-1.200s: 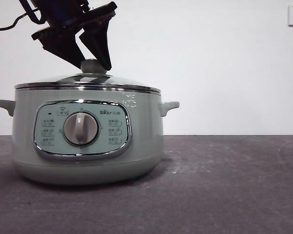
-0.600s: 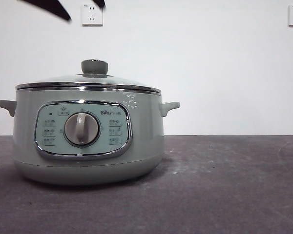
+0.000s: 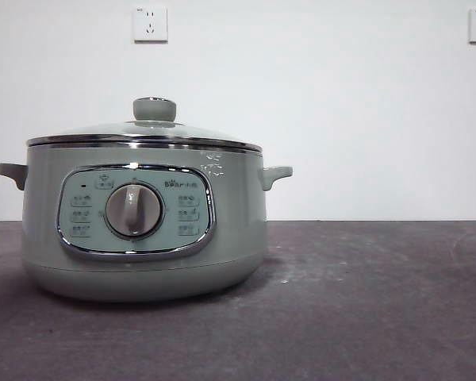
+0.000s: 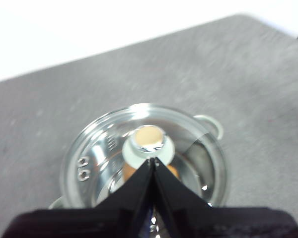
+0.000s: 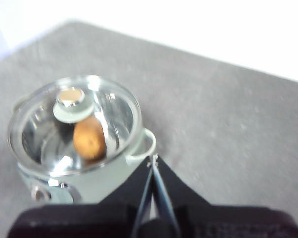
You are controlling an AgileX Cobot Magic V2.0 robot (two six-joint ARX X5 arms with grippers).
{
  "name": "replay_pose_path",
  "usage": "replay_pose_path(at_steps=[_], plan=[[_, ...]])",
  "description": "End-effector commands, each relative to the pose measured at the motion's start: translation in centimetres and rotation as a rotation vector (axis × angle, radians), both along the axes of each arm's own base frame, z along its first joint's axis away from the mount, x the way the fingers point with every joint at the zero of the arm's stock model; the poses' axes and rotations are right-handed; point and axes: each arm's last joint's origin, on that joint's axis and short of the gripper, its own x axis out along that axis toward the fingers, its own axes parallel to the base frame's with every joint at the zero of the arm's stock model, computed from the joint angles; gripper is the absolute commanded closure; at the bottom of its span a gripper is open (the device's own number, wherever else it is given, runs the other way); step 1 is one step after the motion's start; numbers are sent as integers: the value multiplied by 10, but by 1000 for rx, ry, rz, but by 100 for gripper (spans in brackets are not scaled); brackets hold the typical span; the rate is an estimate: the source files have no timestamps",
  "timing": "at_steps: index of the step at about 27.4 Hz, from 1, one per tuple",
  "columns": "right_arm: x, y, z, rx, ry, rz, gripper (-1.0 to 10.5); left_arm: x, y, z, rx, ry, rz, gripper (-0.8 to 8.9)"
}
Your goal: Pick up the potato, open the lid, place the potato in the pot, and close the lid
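Lid (image 3: 143, 132) sits on pot (image 3: 143, 230), potato (image 5: 89, 138) inside; our left pincer (image 4: 154, 161) and right pincer (image 5: 152, 159) are closed, empty. We should retreat clear.

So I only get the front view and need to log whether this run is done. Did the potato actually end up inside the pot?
Observer: Yes. The right wrist view shows the potato through the glass lid, lying inside the pot.
Operator: Is the lid seated?
Observer: It looks seated; the rim sits level on the pot all round.
Operator: Where are the arms?
Observer: Both are drawn back from the pot. The left end effector is up and back from the knob, shut and empty.
Operator: And the right one?
Observer: The right end effector is shut too, high above the table.
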Motion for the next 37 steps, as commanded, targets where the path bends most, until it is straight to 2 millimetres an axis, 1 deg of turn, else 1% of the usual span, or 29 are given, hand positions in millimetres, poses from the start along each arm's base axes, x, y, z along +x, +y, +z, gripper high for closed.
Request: replay_pose_path(at_steps=[1, 3, 4, 6, 8, 12, 26, 29, 32, 34, 37], plan=[[-1, -1, -36, 53, -40, -10, 958, -10, 4, -30, -5, -25, -13, 822], [-4, -4, -62, 112, -68, -18, 958, -21, 10, -54, -23, -53, -22, 822], [-4, -4, -69, 125, -65, -22, 958, -24, 11, -60, -30, -65, -24, 822], [-3, -3, -83, 133, -45, -31, 958, -28, 14, -70, -42, -84, -27, 822], [-2, -2, -89, 113, -11, -38, 957, -30, 15, -71, -44, -83, -28, 821], [2, 2, -93, 95, 15, -34, 946, -30, 15, -71, -46, -75, -27, 817], [2, 2, -96, 72, 38, -36, 946, -23, 10, -79, 10, -22, -35, 817], [2, 2, -96, 72, 38, -36, 946, -30, 17, -75, 86, -108, -54, 817], [2, 2, -96, 72, 38, -36, 946, -37, 28, -71, 90, -170, -16, 817], [2, 2, -96, 72, 38, -36, 946, -40, 35, -75, 73, -194, 17, 817], [2, 2, -96, 72, 38, -36, 946, -44, 45, -88, 53, -228, 75, 817]])
